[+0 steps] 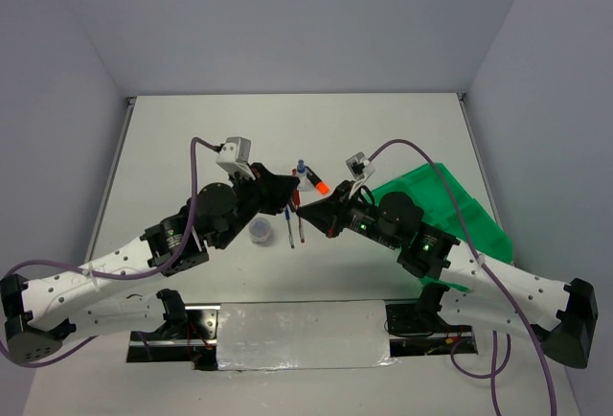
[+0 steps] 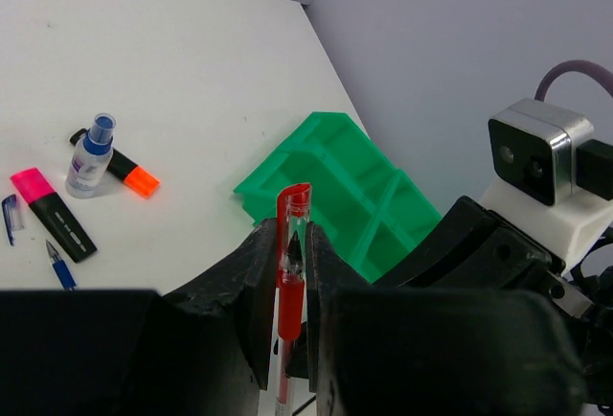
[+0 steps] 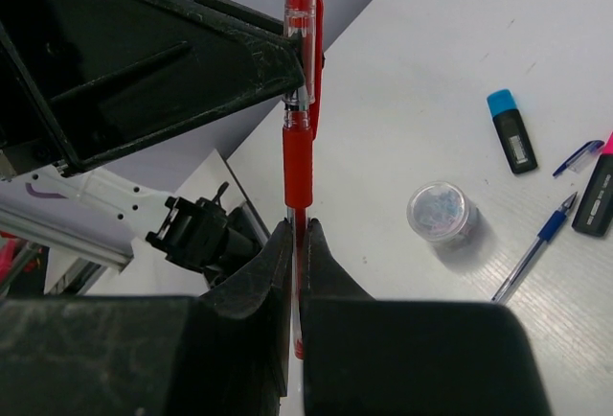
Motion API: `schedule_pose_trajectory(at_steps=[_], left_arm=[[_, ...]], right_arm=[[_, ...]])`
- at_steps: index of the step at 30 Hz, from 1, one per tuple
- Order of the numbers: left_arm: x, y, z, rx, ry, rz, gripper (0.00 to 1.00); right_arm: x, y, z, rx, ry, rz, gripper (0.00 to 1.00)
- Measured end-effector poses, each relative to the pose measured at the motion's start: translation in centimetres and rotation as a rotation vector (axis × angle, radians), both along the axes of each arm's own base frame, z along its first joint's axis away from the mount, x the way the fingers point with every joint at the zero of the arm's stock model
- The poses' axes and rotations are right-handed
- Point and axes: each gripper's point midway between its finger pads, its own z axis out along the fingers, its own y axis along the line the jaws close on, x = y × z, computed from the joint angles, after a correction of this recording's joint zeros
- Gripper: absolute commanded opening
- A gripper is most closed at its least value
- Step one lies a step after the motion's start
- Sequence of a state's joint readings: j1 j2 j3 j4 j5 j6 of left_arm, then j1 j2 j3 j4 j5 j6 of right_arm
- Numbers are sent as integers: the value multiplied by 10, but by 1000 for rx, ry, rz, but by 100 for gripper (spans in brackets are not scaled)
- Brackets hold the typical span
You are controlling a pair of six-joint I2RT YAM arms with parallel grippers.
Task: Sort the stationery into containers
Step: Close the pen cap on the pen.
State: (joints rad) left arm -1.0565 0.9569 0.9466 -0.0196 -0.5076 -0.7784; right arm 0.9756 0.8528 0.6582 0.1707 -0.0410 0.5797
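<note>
Item: thin red plastic pen with clear cap, held off the white table between both grippers. Left gripper clamped at cap end; right gripper clamped on lower barrel. Bright green compartmented plastic tray lies apart, on table.

Red pen is held roughly level, pinched low by the right fingers and near its cap by the left fingers; tub, highlighter and blue pen lie on the tabletop.
</note>
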Motion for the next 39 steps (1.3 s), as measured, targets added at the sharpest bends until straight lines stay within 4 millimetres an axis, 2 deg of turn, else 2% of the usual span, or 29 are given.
schedule_pose_trajectory(at_steps=[15, 16, 19, 20, 21, 22, 26, 30, 34, 35, 39], left_arm=[[-3, -6, 6, -6, -49, -46, 0], [-3, -6, 7, -10, -51, -47, 2], [-3, -6, 9, -16, -56, -47, 18], [-3, -6, 10, -16, -57, -47, 32], [-3, -6, 10, -16, -58, -48, 39], [-4, -5, 10, -14, -59, -48, 51], [-9, -2, 14, -15, -66, -63, 71], [-14, 3, 23, -26, -83, -77, 71], [-19, 1, 34, -43, -103, -111, 61], [-20, 0, 35, -39, -110, -122, 56], [-25, -4, 35, -31, -118, -159, 52]], right_arm=[[6, -6, 9, 0, -39, -42, 0], [6, -6, 10, 0, -44, -43, 0], [7, -7, 12, 0, -59, -43, 0], [7, -7, 12, -2, -63, -42, 0], [7, -7, 12, -3, -65, -41, 0], [6, -6, 12, -5, -73, -34, 0], [4, -5, 18, 3, -108, -17, 0], [3, -3, 24, 18, -132, -5, 0], [3, -3, 26, 20, -142, -5, 0], [3, -3, 26, 20, -144, -5, 0], [2, -4, 31, 21, -159, 0, 0]])
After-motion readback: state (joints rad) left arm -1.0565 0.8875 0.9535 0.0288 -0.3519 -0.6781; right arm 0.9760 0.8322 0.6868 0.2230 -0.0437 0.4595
